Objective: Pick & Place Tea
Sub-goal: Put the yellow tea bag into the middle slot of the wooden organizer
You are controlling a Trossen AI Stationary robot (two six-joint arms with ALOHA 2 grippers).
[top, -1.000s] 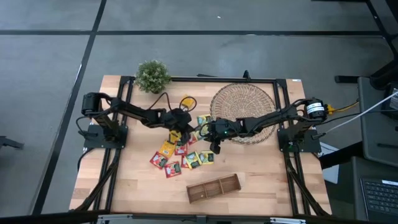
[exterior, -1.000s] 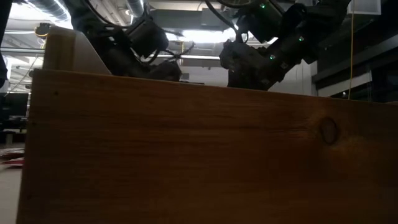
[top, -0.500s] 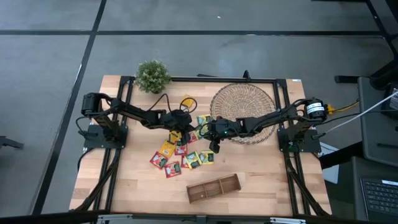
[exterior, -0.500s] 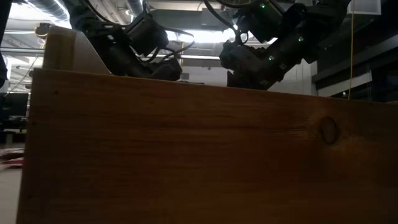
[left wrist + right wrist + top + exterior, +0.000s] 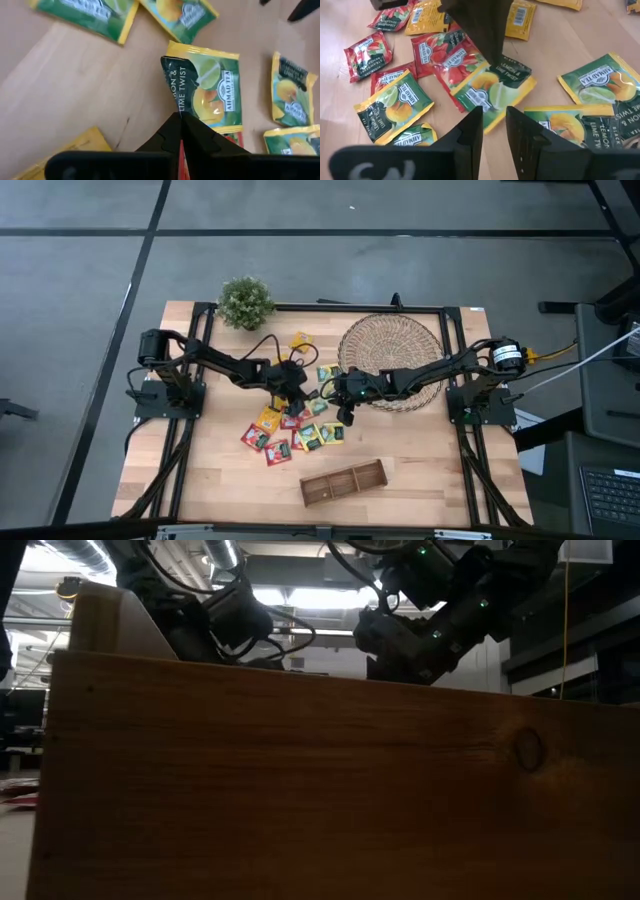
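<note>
Tea sachets (image 5: 292, 426): loose on the table, wooden tray (image 5: 344, 481) apparently unfilled.

Left gripper (image 5: 179, 117) is clenched on the corner of a lemon-lime sachet (image 5: 207, 90) within the scatter. Right gripper (image 5: 494, 116) hovers just above the sachets, fingers parted, grasping nothing. Judged early: nearly all placing remains outstanding.

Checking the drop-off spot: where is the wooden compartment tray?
In the high view the wooden compartment tray lies tilted near the table's front edge, right of centre, just below the tea sachets.
</note>
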